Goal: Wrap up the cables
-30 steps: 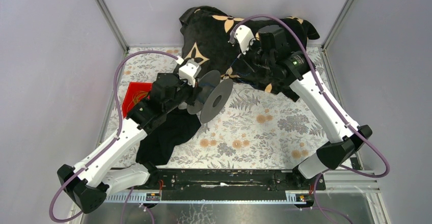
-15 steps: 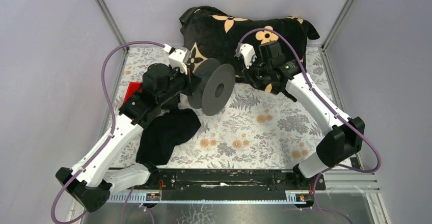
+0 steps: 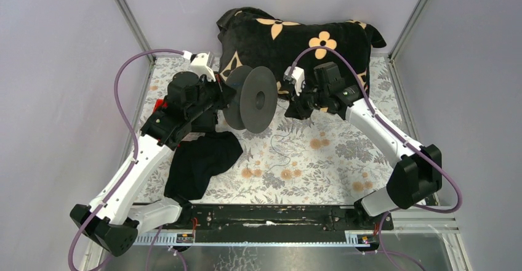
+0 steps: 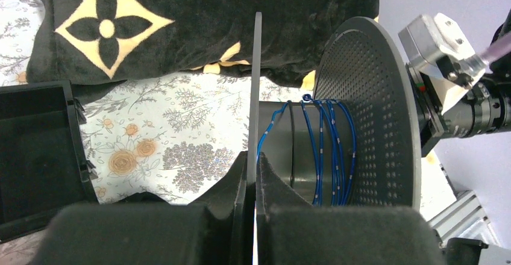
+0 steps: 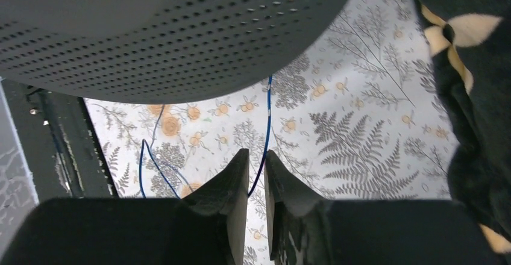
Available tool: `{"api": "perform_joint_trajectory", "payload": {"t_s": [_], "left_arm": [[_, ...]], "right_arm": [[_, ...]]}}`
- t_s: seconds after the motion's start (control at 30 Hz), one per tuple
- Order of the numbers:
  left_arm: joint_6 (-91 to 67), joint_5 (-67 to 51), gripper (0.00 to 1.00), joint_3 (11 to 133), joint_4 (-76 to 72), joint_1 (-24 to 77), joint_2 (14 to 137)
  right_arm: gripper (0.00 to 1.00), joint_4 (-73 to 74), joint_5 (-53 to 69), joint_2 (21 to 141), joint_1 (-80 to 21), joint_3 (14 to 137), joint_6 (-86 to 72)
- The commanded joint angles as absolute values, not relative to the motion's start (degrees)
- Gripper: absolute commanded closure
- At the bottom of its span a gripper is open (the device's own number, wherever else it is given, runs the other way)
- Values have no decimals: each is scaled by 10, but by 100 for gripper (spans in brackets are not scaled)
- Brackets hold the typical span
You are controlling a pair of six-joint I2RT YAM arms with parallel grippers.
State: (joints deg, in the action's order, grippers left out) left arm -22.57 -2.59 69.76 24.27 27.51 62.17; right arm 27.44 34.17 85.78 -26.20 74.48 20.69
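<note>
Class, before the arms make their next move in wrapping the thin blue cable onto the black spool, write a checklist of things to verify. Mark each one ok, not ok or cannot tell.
1. Left gripper clamped on a flange of the black disc-shaped plastic spool: ok.
2. Turns of the thin blue cable lie on the hub between the flanges: ok.
3. Cable runs down to the right gripper: ok.
4. Right gripper pinches the cable: not ok, its jaws stand slightly apart.
5. Slack cable on the floral tablecloth is free of knots: cannot tell.
6. Spool is clear of the black cushion with beige flower motifs: cannot tell.
</note>
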Motion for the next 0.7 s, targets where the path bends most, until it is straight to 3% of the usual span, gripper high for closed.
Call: {"api": "perform_joint_trajectory", "payload": {"t_s": [0.0, 0.67], "left_arm": [[-268, -32, 100, 733, 198, 264, 619], [-325, 6, 100, 755, 192, 234, 657]], "right_arm": [[77, 226, 431, 831, -260, 726, 195], [65, 181, 558, 825, -231, 659, 177]]}}
